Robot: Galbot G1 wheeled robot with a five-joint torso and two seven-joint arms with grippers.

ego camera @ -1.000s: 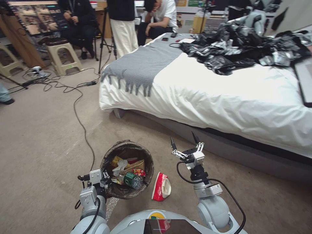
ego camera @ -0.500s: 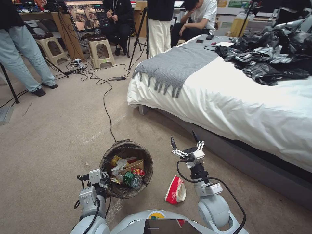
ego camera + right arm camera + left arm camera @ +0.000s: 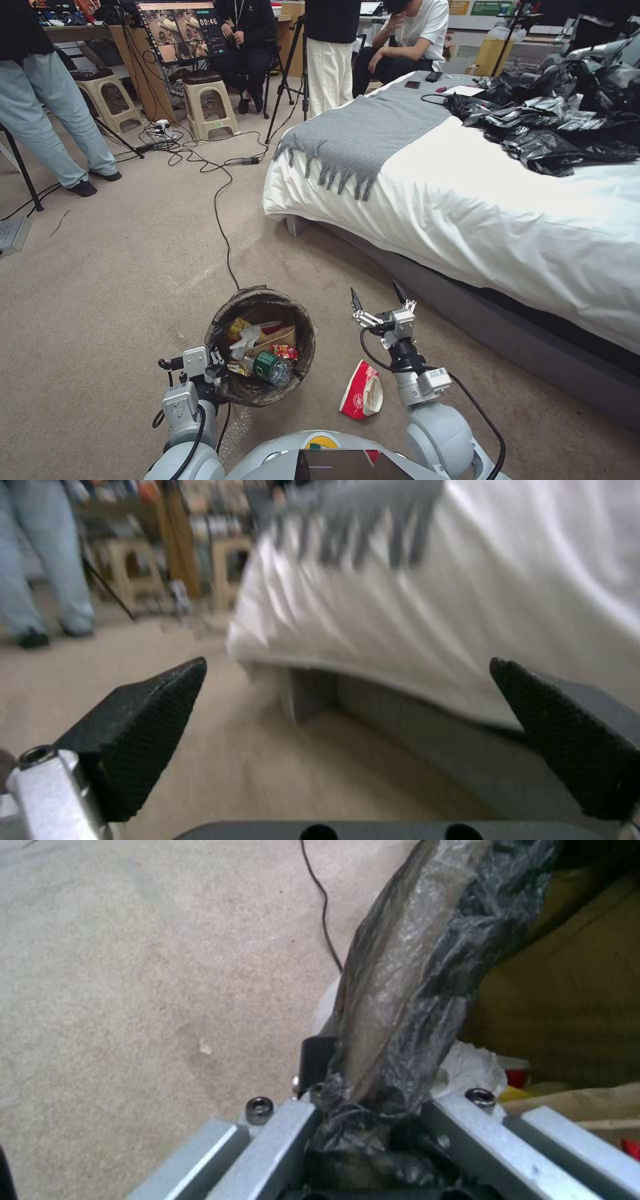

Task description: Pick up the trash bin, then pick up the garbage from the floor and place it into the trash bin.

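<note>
Trash bin hangs by its bagged rim in our clamped left pincer, kept beside the red paper cup on the floor; our right pincer hovers wide open, empty.

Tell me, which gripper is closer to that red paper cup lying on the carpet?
Right. The right gripper hangs open above the red paper cup, toward the bed; the left gripper is across the trash bin, clamped on its rim.

A bedroom mock-up inside a lab is shown: a white-sheeted bed on the right, while tripods, a monitor and floor cables are seen far left.
</note>
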